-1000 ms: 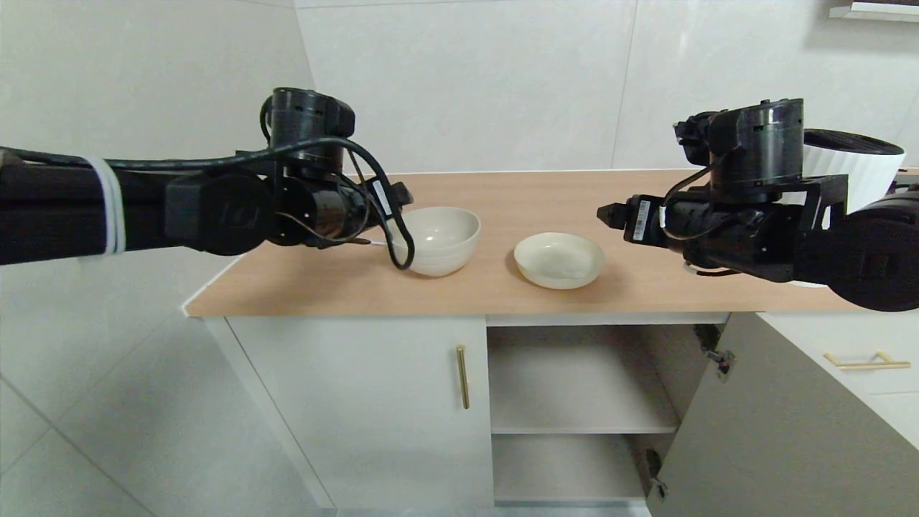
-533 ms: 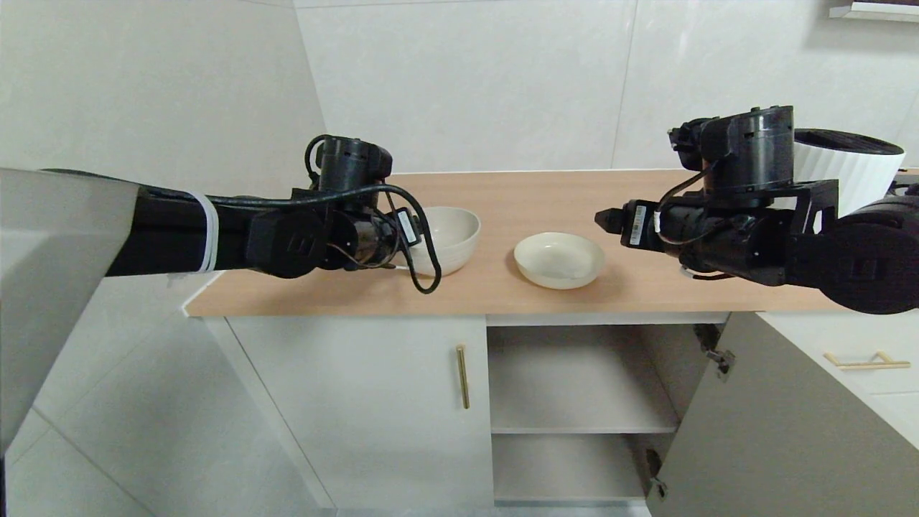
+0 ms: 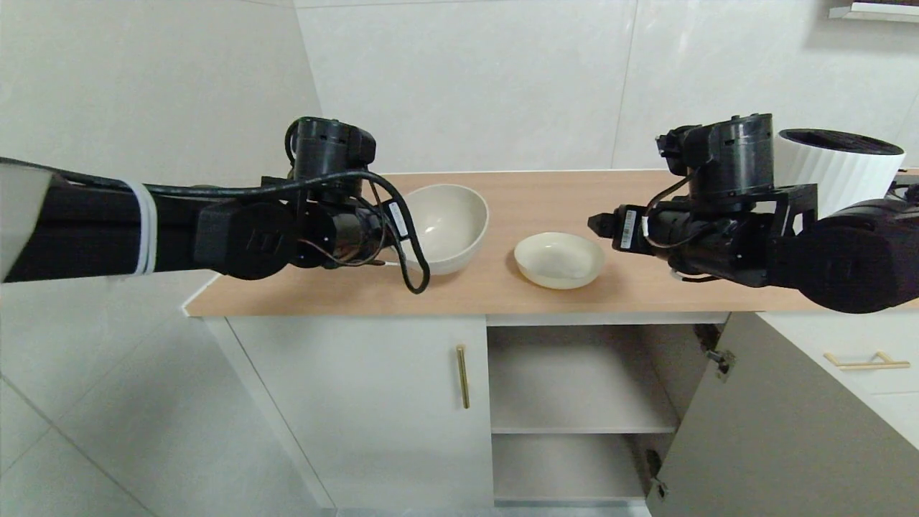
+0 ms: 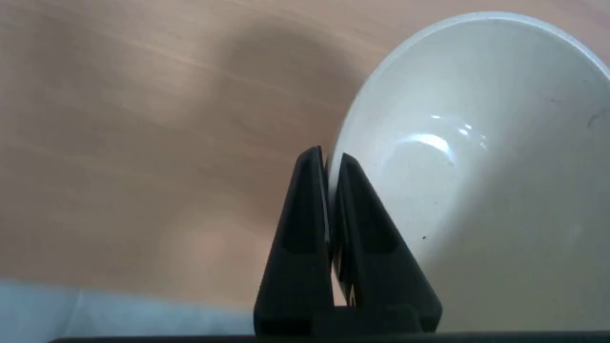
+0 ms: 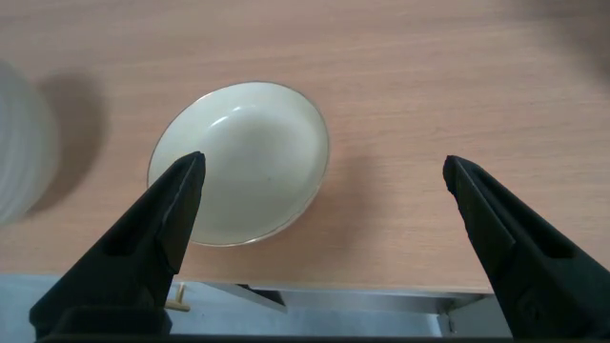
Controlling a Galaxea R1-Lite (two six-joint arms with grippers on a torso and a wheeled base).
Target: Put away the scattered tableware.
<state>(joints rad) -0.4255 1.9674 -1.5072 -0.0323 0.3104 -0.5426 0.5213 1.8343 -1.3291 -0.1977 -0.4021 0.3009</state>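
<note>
Bowl: we see it tilted, rim pinched between fingers of left gripper.
Dish: flat on tabletop; right gripper fingers wide, empty.
Progress: we judge nothing stored yet.

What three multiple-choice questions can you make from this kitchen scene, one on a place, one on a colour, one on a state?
1. Where is the shallow dish?
A. on the counter
B. on a cupboard shelf
C. on the floor

2. What colour is the cupboard door handle?
A. black
B. gold
C. red

3. How does the left gripper stand toward the bowl?
A. open above it
B. shut, apart from it
C. shut on its rim

Answers:
1 A, the dish sits on the counter, to the right of the bowl.
2 B, the handle looks gold in the head view.
3 C, the left wrist view shows the gripper pinching the rim, and the bowl is tilted.
</note>
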